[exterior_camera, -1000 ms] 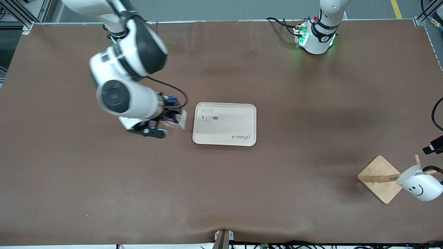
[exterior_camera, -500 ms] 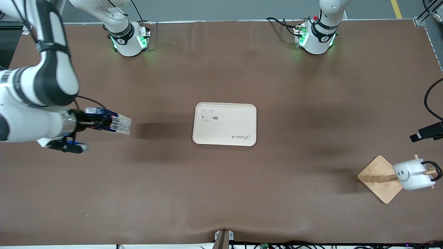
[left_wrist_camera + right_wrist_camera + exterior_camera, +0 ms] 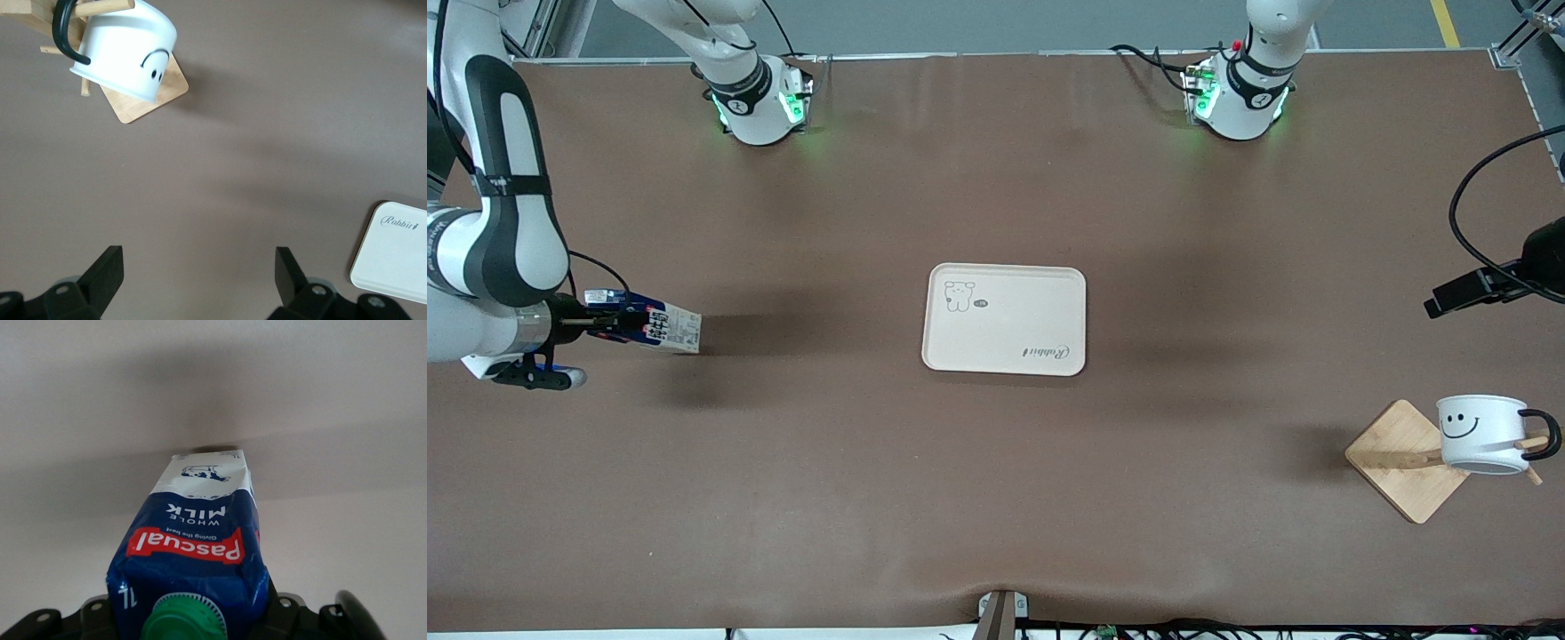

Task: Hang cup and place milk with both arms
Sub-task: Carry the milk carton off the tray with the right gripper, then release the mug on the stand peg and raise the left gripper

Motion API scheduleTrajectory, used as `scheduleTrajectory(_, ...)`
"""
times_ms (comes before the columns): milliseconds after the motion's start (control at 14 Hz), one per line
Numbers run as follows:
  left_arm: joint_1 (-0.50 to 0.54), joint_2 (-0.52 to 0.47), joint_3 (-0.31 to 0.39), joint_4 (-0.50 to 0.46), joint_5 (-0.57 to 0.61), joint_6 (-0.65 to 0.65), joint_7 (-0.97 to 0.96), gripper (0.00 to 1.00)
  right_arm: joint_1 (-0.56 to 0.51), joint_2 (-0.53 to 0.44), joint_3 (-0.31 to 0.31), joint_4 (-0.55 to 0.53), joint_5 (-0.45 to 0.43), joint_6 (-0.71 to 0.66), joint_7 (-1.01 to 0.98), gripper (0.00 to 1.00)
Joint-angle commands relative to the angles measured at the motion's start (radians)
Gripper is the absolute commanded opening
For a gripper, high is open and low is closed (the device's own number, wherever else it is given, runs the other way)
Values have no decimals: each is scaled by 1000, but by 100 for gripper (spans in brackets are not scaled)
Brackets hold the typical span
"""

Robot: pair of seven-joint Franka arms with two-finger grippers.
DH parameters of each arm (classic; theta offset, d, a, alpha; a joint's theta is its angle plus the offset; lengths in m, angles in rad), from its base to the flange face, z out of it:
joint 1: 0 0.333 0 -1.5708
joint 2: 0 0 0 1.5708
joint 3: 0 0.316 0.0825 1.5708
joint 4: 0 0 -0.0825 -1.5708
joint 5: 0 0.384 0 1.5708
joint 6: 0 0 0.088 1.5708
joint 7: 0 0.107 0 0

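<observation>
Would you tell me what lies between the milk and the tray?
Only bare table; the front view shows nothing between the milk and the tray.

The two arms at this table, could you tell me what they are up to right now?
The right tool is shut on the milk, holding it in the air over the right arm's end of the table, away from the cream tray in the middle. The cup already hangs by its black handle on a peg of the wooden rack at the left arm's end. The left tool is open and empty, up above the table near that rack.
</observation>
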Motion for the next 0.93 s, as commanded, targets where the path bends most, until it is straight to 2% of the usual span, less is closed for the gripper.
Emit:
scheduleTrajectory(0,10,-8,-33,5,23,-36,0,100,-14,-35,24,-44,-21,20,-3,0)
scheduleTrajectory(143,9,-33,-44,5,20,-56,0,100,-23,-32,24,-64,-21,40,-3,0)
scheduleTrajectory(214,-6,-51,-40,5,21,-59,0,100,-23,-32,24,-72,-21,46,-3,10)
scheduleTrajectory(286,-95,-80,12,2,23,-59,-6,100,-20,-32,24,-70,-21,46,-3,48)
scheduleTrajectory(357,-199,-111,137,-1,27,-59,3,100,-20,-30,24,-70,-21,45,-3,71)
scheduleTrajectory(429,-299,-140,243,-10,12,-64,12,100,-20,-24,24,-70,-21,45,-3,82)
scheduleTrajectory(500,-360,-149,299,-17,10,-84,13,100,-23,-21,24,-69,-21,45,-3,89)
scheduleTrajectory(571,-397,-162,325,-27,7,-93,11,100,-24,-21,24,-69,-21,45,-3,97)
scheduleTrajectory(643,-445,-179,374,-44,-9,-91,5,100,-23,-21,25,-69,-21,43,-3,98)
scheduleTrajectory(857,-638,-251,601,-118,-104,-79,11,100,-21,-21,25,-69,-21,40,-3,97)
